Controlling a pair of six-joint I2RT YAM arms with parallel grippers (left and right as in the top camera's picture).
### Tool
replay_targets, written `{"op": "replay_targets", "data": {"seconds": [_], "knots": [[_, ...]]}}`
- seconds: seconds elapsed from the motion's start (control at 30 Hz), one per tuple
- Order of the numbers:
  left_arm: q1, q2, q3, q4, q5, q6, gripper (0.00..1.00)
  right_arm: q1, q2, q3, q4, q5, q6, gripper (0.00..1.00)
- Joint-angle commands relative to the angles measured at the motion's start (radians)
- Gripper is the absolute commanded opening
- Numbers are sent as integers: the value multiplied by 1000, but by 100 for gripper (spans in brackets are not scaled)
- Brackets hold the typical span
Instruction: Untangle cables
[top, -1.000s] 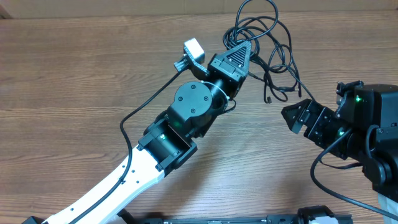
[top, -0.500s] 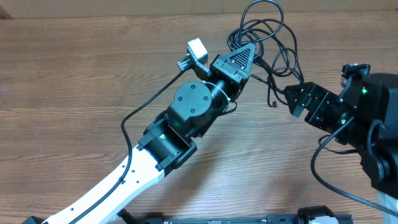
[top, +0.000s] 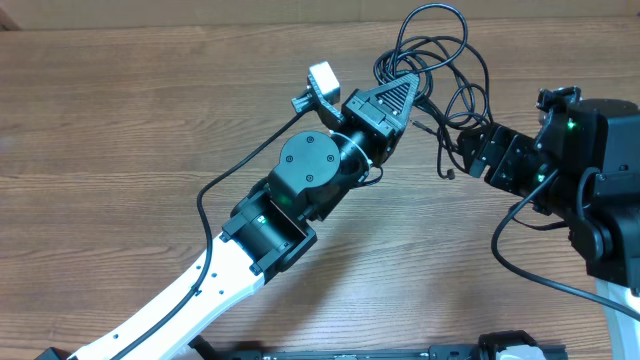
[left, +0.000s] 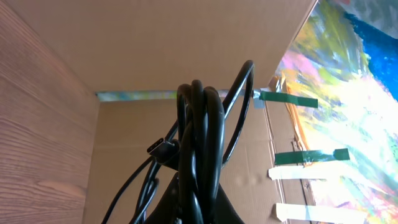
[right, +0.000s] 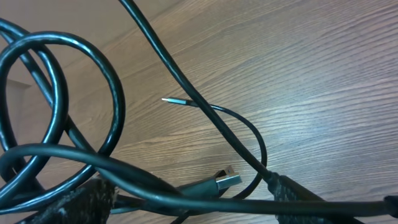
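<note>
Left gripper: the left gripper (top: 400, 88) is pressed together on a thick bunch of the cables (top: 437, 45), lifted off the bench (top: 120, 120) close to its far edge, right of middle.
Cables: black loops fan out past the hold towards the far edge; other strands trail down and right to the second arm.
Risk, left side: I'd say the clamp has several strands at once, so any pull from here could cinch the knot tighter instead of freeing one cord.
Plug: a flat metal-tipped plug (right: 225, 182) hangs in the air just beside the right fingers (right: 81, 200).
Risk, middle: that plug could catch in the big loop (right: 93, 74) if it gets dragged through, and a thin bare-tipped end (right: 171, 100) looks easy to snag too.
Right gripper: the right gripper (top: 474, 152) is spread wide, with a strand crossing between its fingers, nothing pinched yet.
Risk, right side: closing now might trap two crossing cords, or only graze one so it slips away.
Writing: none readable; only green tape strips (left: 298, 158) on a cardboard wall (left: 186, 37), no brand or label.
</note>
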Motion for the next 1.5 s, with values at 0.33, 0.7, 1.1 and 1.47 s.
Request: {"op": "replay_targets", "data": {"seconds": [0.33, 0.7, 1.1, 1.47], "knots": [[-5, -7, 28, 16, 43, -35, 4, 1, 34, 5, -3, -39, -8, 68], [-5, -7, 28, 16, 46, -35, 4, 1, 39, 5, -4, -46, -8, 56], [-5, -7, 28, 16, 46, -35, 4, 1, 39, 5, -5, -84, -83, 36], [-5, -7, 28, 16, 46, -35, 4, 1, 39, 5, -3, -195, -159, 31]]}}
